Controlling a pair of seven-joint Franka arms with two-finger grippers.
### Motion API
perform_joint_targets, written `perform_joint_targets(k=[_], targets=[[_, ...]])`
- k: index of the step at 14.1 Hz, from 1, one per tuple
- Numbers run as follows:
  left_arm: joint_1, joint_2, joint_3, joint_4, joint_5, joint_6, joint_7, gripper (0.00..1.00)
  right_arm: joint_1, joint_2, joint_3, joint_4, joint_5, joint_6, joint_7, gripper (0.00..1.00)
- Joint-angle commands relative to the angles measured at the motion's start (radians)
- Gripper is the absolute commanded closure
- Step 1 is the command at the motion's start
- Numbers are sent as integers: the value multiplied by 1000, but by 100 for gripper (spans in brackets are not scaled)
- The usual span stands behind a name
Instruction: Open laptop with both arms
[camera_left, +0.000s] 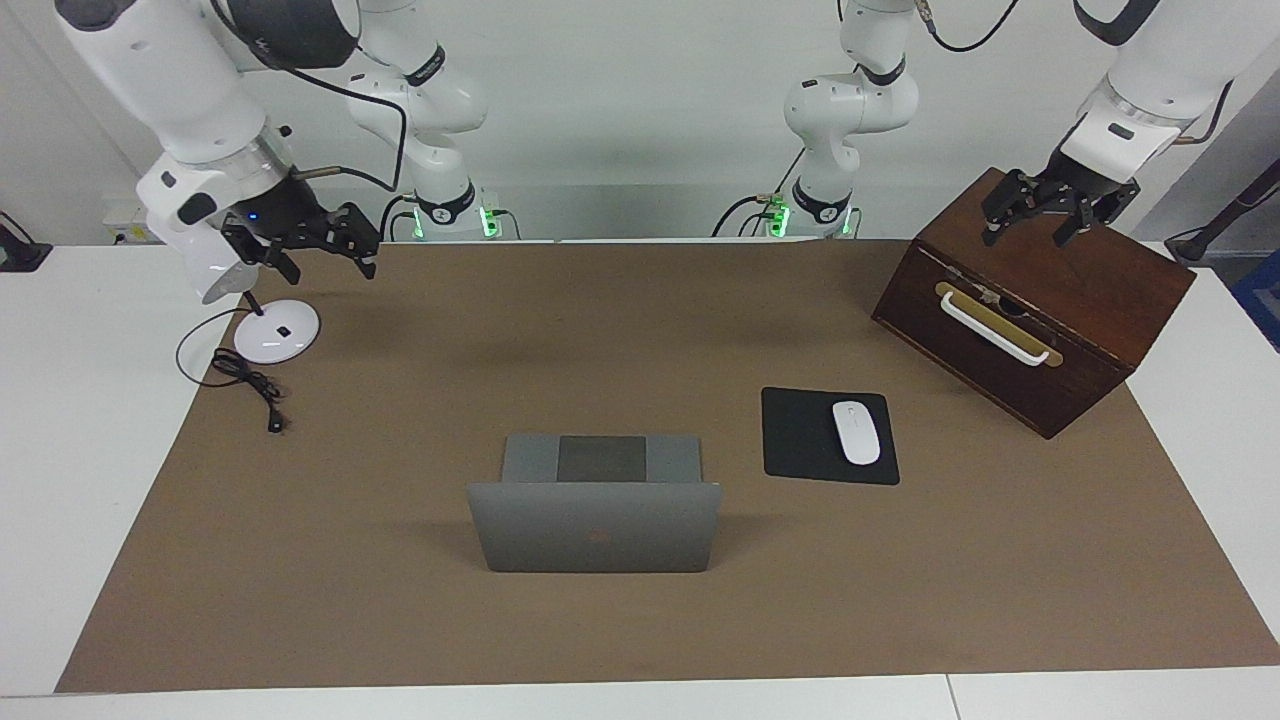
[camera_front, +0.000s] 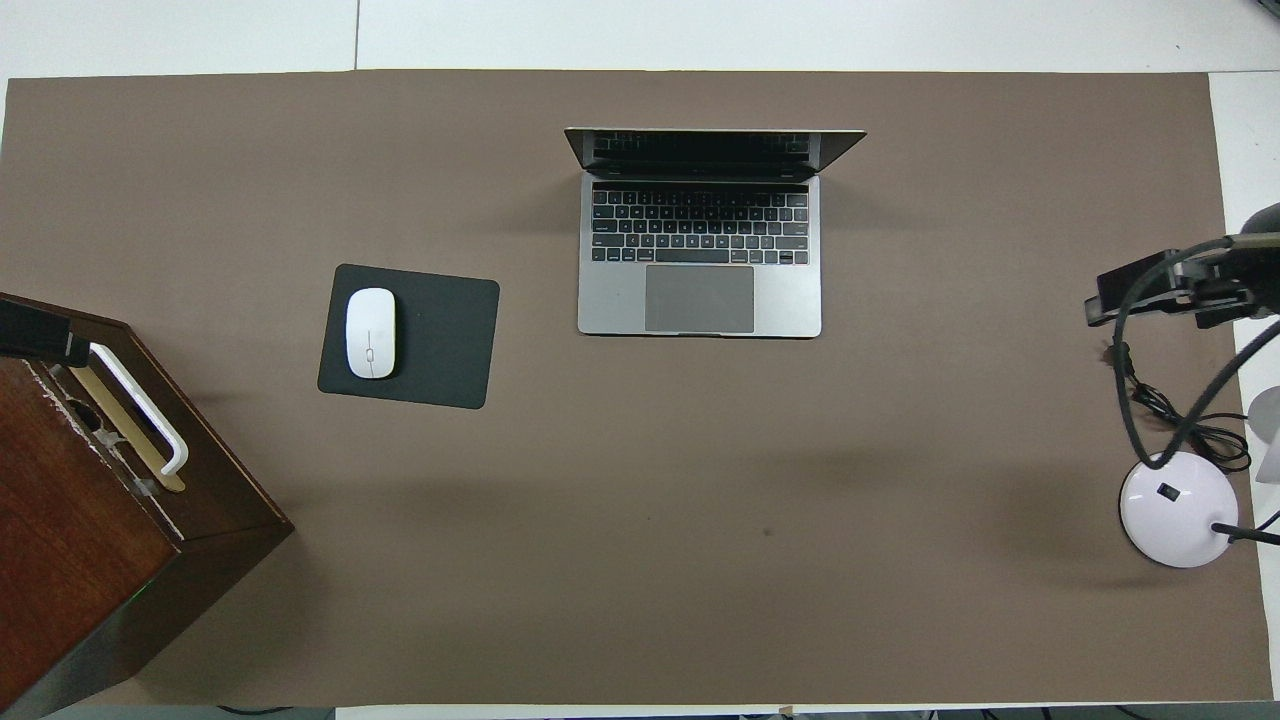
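The slim silver-grey laptop (camera_front: 700, 235) sits open on the brown mat (camera_front: 640, 520) that covers my worktop, about midway between my two ends and well out from my bases. Its lid stands upright with the dark logo on its outer face, and its dark keyboard and grey trackpad face me.

Beside it, toward my left arm's end, lies a black rectangular mouse pad (camera_front: 440, 340) with a white oval mouse (camera_front: 370, 333) on it. Nearer to me and closer to that end stands a dark brown wooden box (camera_left: 1040, 310) with a white handle on a brass plate.

My left claw (camera_left: 1045, 212) hangs over the top of that box, fingers spread, gripping nothing; it touches neither the box nor the laptop.

At my right arm's end a white desk lamp (camera_left: 270, 330) stands on its round base, its black cord (camera_left: 245, 378) coiled on the mat beside it. My right claw (camera_left: 320, 240) hangs over the mat's edge just beside the lamp, also spread wide and empty, well apart from the laptop.
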Motion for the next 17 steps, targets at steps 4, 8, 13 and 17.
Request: perform_joint_targets(k=[4,8,13,17], targets=[[10,-39,-13,-72,15,60,11,0,10,3,-12,25,85,-53,2,0],[3,-69,-14,-137,13,108,3,0,8,-9,-13,9,90,-71,-3,0],[2,-69,-14,-136,13,97,0,0,13,-19,-6,-5,79,-68,0,0],[-4,-69,-14,-137,13,102,-7,0,22,-20,51,-15,-30,-21,-21,0]])
